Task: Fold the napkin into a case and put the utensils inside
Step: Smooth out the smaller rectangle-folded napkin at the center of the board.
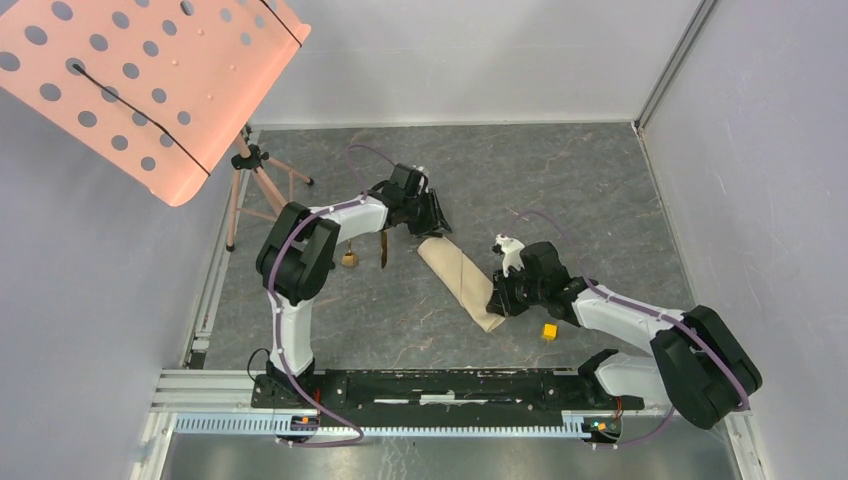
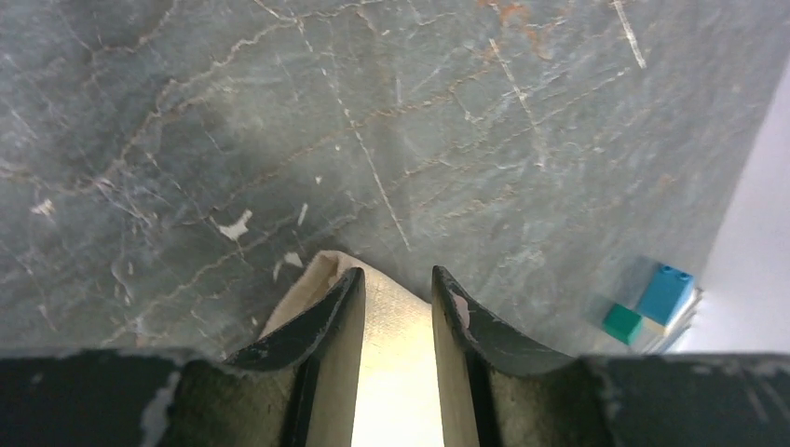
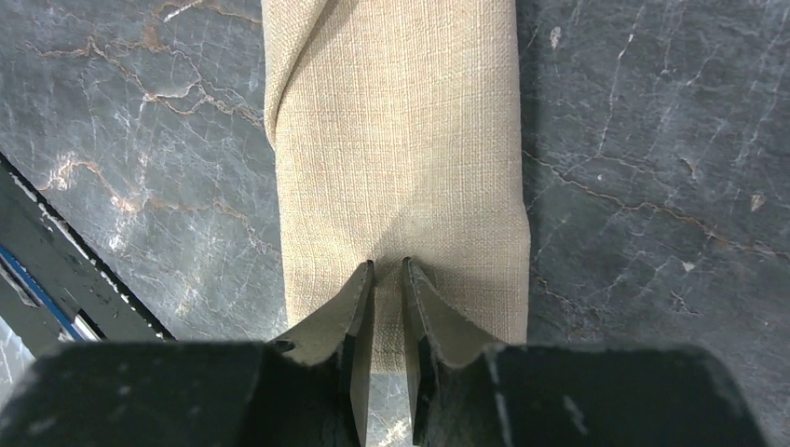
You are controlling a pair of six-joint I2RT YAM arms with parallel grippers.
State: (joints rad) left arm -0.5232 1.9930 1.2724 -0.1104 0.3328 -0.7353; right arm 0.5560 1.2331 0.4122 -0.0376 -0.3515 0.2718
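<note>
Surface: grey marbled tabletop, pale walls around.
Right gripper: jaws nearly together, at near end of the plain beige woven cloth napkin.
Napkin: folded into a long strip, lying diagonally between both grippers.
Left gripper: jaws part-spread, straddling napkin's far corner.

White-and-black arms, purple cables

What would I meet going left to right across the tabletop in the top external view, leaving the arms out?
In order: tripod stand → small yellowish block → utensils → napkin → yellow cube.
</note>
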